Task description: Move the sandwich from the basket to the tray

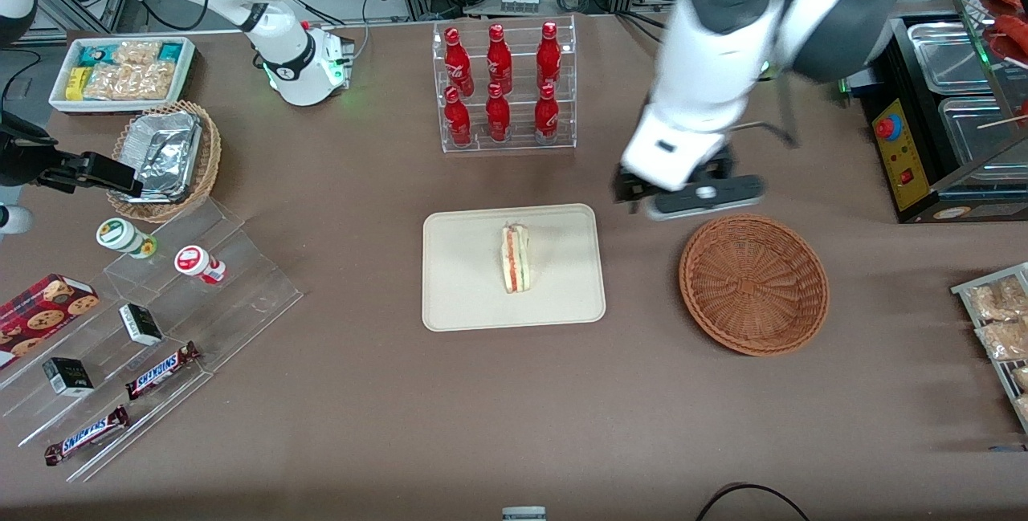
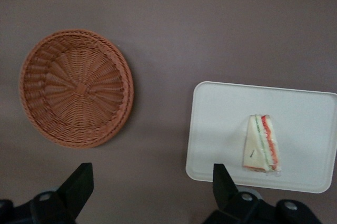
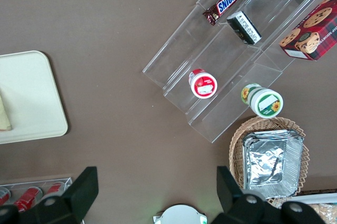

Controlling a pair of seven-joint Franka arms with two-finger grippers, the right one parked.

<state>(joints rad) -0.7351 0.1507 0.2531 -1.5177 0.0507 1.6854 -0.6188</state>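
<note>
The sandwich (image 1: 515,258) lies on the cream tray (image 1: 466,296), its red and green filling facing up. It also shows in the left wrist view (image 2: 261,144) on the tray (image 2: 221,124), and its corner shows in the right wrist view (image 3: 3,116). The reddish-brown wicker basket (image 1: 753,284) stands empty beside the tray, toward the working arm's end; it also shows in the left wrist view (image 2: 76,88). My left gripper (image 1: 691,196) hangs raised above the table between tray and basket, a little farther from the front camera than both. It is open and empty (image 2: 151,174).
A clear rack of red bottles (image 1: 502,87) stands farther back than the tray. A stepped acrylic shelf with snacks (image 1: 161,320), a tan foil basket (image 1: 165,150) and a white snack bin (image 1: 120,71) lie toward the parked arm's end. A black machine (image 1: 948,120) stands at the working arm's end.
</note>
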